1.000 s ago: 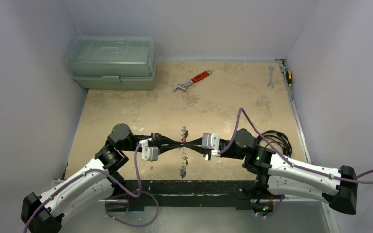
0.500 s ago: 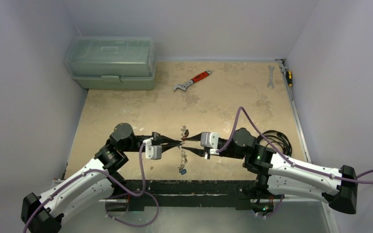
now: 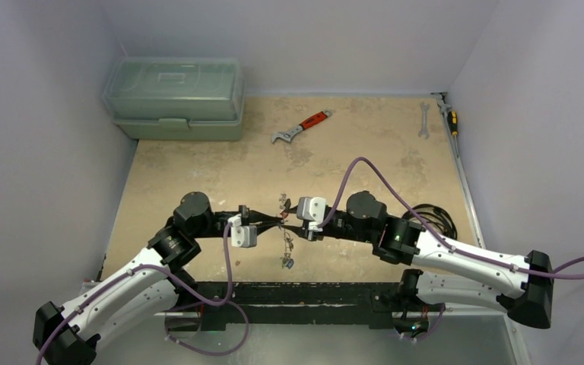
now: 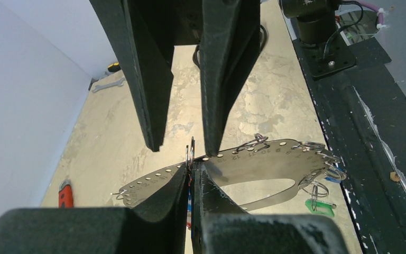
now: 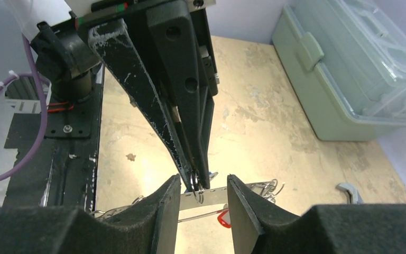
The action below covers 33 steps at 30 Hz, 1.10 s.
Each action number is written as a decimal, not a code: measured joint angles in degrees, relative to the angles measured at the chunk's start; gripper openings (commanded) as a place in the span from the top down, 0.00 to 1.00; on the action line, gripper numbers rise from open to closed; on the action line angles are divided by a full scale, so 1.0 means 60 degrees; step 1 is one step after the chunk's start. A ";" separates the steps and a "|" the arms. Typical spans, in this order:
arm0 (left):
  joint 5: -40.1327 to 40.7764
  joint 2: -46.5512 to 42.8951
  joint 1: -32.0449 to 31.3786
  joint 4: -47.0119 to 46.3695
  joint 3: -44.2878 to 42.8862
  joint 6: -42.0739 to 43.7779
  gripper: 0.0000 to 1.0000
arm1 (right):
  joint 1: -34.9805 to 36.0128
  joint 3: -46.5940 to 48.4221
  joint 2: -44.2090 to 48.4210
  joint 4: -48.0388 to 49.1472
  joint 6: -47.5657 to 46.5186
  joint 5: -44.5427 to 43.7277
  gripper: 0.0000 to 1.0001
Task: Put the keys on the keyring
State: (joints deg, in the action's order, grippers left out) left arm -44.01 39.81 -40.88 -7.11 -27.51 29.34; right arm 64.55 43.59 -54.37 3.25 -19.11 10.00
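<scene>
Black two-finger left gripper (image 4: 191, 168) is clamped tight on a small upright silvery split ring (image 4: 191, 151) at the edge of the keyring (image 4: 254, 159). The keyring is a large silvery metal loop that reads in the left wrist view as a flat curved band with a row of small numbered holes. That pinch carries the whole assembly clear of the beige speckled tabletop (image 3: 365, 152), midway between the two arms. Matching black right gripper (image 5: 203, 182) faces it head-on with jaws apart, one finger on each side of the pinched ring and of the left fingertips, gripping nothing; cannot tell whether either pad touches the band. The keys (image 3: 285, 261), small silvery metal ones with coloured plastic tags, are spread along the loop. A green tag (image 4: 317, 205) and several little rings sit at the band's end nearer the arm bases, and a red tag (image 5: 223, 218) shows just under the band. Top view shows no loose key on the table, but the red-handled adjustable wrench (image 3: 302, 127), an open-end wrench, a screwdriver and the pale green plastic toolbox (image 3: 175, 97), all well apart from the grippers. Judgement: threading looks mostly or fully done. Open item is whether the pinched ring is seated right through its hole, which is too small to tell. Likely what is left is confirming that and setting the loaded loop down.
</scene>
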 measured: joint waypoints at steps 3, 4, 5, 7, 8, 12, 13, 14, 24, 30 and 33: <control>0.0069 0.0000 0.0000 0.0066 -0.0011 0.0044 1.00 | 0.0000 0.0004 -0.0178 -0.0153 -0.0004 0.0015 0.62; 0.0084 0.0007 0.0000 0.0102 -0.0011 0.0044 1.00 | 0.0000 0.0004 -0.0219 -0.0200 -0.0004 0.0022 0.64; 0.0102 0.0018 0.0000 0.0149 -0.0011 0.0044 1.00 | 0.0000 0.0015 -0.0259 -0.0237 -0.0007 0.0033 0.65; 0.0127 0.0033 0.0000 0.0208 -0.0011 0.0044 1.00 | 0.0000 0.0026 -0.0310 -0.0291 -0.0018 0.0036 0.67; 0.0135 0.0033 0.0000 0.0226 -0.0011 0.0047 1.00 | 0.0000 0.0029 -0.0321 -0.0313 -0.0018 0.0040 0.68; 0.0135 0.0033 0.0000 0.0270 -0.0011 0.0047 1.00 | 0.0000 0.0029 -0.0324 -0.0328 -0.0018 0.0040 0.73; 0.0135 0.0033 0.0000 0.0280 -0.0011 0.0047 1.00 | 0.0000 0.0029 -0.0324 -0.0328 -0.0022 0.0040 0.73; 0.0135 0.0033 0.0000 0.0284 -0.0011 0.0047 1.00 | 0.0000 0.0036 -0.0342 -0.0324 -0.0015 0.0044 0.74; 0.0146 0.0062 0.0000 0.0379 -0.0018 0.0047 1.00 | 0.0000 0.0073 -0.0565 -0.0233 -0.0015 0.0117 0.82; 0.0168 0.0080 0.0000 0.0397 -0.0026 0.0047 1.00 | -0.0004 0.0073 -0.0572 -0.0215 -0.0036 0.0259 1.00; 0.0164 0.0102 0.0000 0.0412 -0.0026 0.0047 1.00 | -0.0004 0.0073 -0.0590 -0.0215 -0.0025 0.0266 1.00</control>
State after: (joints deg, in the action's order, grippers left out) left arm -43.03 40.42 -40.88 -4.64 -27.66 29.63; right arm 64.53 44.03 -57.91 1.96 -19.27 11.60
